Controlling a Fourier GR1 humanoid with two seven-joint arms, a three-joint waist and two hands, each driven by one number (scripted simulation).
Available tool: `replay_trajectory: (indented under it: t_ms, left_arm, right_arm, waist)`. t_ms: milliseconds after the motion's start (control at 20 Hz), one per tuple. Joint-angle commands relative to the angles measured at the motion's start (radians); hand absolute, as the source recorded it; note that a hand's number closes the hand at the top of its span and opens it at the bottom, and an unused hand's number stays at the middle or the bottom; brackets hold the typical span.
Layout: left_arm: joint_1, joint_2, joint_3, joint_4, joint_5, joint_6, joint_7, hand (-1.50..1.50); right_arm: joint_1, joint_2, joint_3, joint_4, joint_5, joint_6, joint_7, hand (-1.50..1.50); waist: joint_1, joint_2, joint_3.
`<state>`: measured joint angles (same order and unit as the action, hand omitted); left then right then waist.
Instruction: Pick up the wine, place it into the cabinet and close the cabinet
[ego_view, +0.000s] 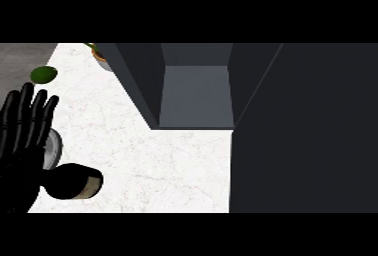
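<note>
Head view: left hand (18, 150), fingers straight, beside the wine (72, 181); its long axis unclear.

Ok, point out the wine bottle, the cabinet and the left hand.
wine bottle (72, 181): head view, on its dark body.
cabinet (196, 95): head view, on its grey inner panel.
left hand (21, 159): head view, on its palm.

Bare counter (170, 165) runs free up to the open cabinet (196, 95), while a dark panel (303, 130) walls off the right.
</note>
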<state>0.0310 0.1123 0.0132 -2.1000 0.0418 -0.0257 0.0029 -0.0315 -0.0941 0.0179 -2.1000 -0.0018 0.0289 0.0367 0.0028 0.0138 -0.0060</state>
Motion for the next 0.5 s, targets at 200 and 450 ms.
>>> replay_trajectory:
  t_ms: [200, 450]
  left_arm:
    - [0.139, 0.117, 0.034, -0.091, 0.205, -0.294, -0.166, -1.5]
    - [0.296, 0.119, -0.02, -0.123, 0.541, -0.417, -0.013, -1.5]
  right_arm:
    - [0.124, 0.016, 0.019, -0.145, 0.03, -0.026, 0.052, -1.5]
    - [0.171, 0.002, 0.129, -0.167, -0.089, 0.094, 0.104, -1.5]
  waist:
    - [-0.003, -0.022, 0.004]
    - [0.014, -0.022, 0.005]
